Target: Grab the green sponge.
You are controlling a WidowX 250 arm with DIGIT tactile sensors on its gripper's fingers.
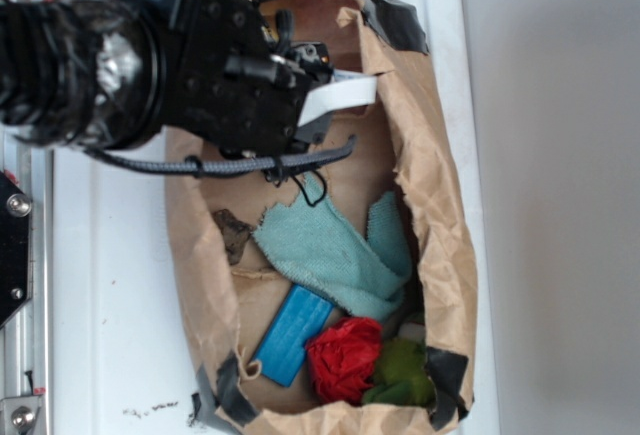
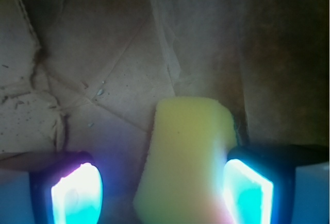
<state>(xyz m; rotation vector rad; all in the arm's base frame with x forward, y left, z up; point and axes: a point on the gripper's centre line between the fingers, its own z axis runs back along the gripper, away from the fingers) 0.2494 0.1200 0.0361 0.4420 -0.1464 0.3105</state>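
Glowing fingers (image 2: 247, 195) flank yellow green sponge (image 2: 188, 157), dark edge along right

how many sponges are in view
1. The green sponge, yellow foam face up, lies on the brown paper between the open gripper fingers in the wrist view, nearer the right finger. The arm hides it in the exterior view; others may be hidden.

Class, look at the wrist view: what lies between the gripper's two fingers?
The green sponge, yellow face up, sits between the fingers of the gripper, nearer the right-hand one. Bare cardboard fills the rest. The exterior view hides this.
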